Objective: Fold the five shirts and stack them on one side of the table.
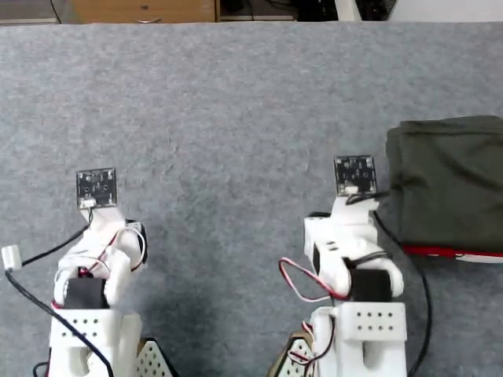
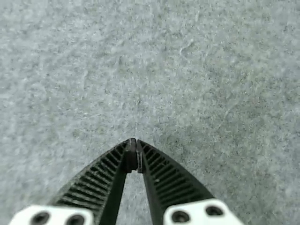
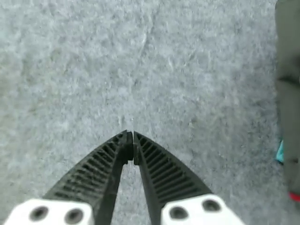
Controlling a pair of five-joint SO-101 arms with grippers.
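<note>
A stack of folded shirts (image 1: 452, 184) lies at the table's right edge, a dark olive shirt on top and a red edge (image 1: 452, 252) showing beneath it. Its olive side (image 3: 288, 93) appears beside my right gripper. My right gripper (image 3: 130, 140) is shut with nothing in it, over bare grey felt just left of the stack; that arm (image 1: 354, 251) stands near the front of the table. My left gripper (image 2: 133, 149) is also shut and empty above the felt, on the arm (image 1: 98, 251) at the front left.
Grey felt (image 1: 236, 110) covers the whole table. A wooden cabinet (image 1: 145, 9) and dark items stand beyond the far edge. Cables hang from both arms near the front edge.
</note>
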